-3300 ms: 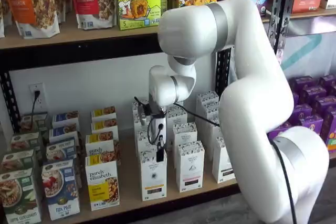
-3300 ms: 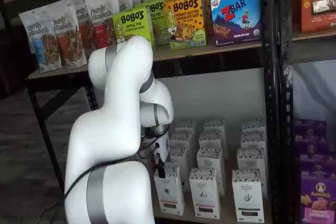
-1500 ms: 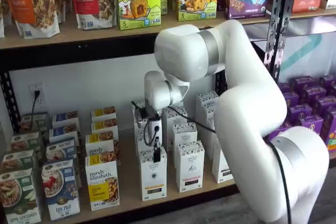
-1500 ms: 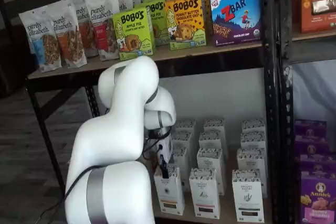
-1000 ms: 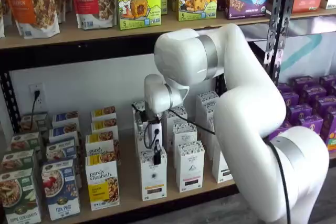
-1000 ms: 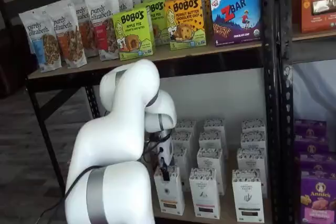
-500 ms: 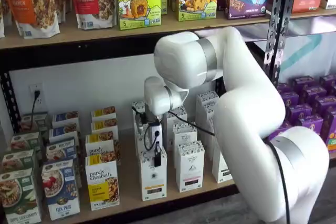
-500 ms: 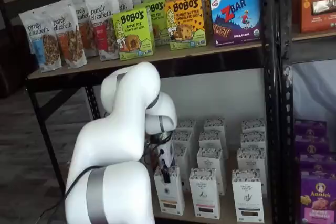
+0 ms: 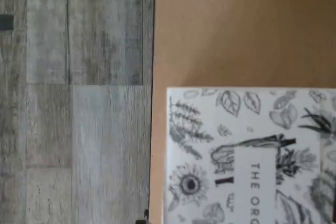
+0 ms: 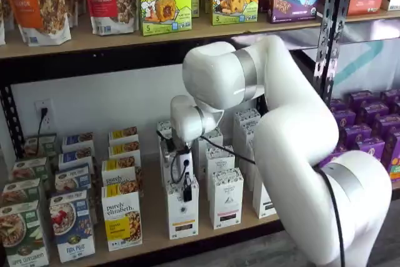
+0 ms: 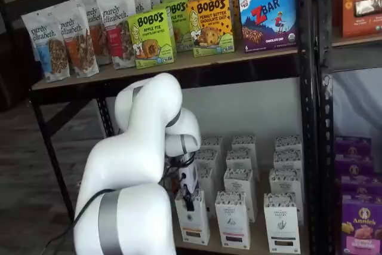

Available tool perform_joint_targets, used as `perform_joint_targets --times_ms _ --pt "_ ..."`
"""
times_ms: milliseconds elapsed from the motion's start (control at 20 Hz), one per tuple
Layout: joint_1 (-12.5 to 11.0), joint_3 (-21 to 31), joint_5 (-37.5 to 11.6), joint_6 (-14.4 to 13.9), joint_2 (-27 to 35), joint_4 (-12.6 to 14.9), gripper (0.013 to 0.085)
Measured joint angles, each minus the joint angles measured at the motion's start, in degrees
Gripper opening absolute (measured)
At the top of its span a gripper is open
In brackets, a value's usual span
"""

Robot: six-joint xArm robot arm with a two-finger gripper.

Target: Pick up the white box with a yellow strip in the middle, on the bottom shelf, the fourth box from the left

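White box (image 10: 182, 209) stands at the front edge of the tabletop (image 10: 153, 232), front of its row, just right of the yellow-labelled granola box (image 10: 122, 220); also seen in a shelf view (image 11: 193, 219). Gripper (image 10: 186, 193) hangs straight down at the box's top, black fingers touching or just over the top edge, seen too in a shelf view (image 11: 189, 201). Gripper is wide open. Wrist view: box's leaf-printed top (image 9: 252, 156) on the brown tabletop (image 9: 231, 35), grey plank floor (image 9: 73, 98) beyond the edge.
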State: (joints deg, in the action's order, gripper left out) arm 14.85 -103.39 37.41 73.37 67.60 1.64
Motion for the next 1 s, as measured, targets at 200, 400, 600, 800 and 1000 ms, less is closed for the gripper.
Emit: perform_joint_targets --times_ms 200,400,600,800,1000 --pt "0.3 -0.6 -0.5 -0.1 0.9 -0.2 0.085" --pt "0.2 -0.5 -1.2 0.1 1.1 -0.3 0.085" --pt "-0.2 0.5 -2.1 0.4 0.5 -0.4 0.085" --pt "-0.5 1.5 -2.4 0.9 -0.1 -0.4 0.085" --pt "-0.6 2.0 -2.3 1.2 -0.4 -0.7 0.077"
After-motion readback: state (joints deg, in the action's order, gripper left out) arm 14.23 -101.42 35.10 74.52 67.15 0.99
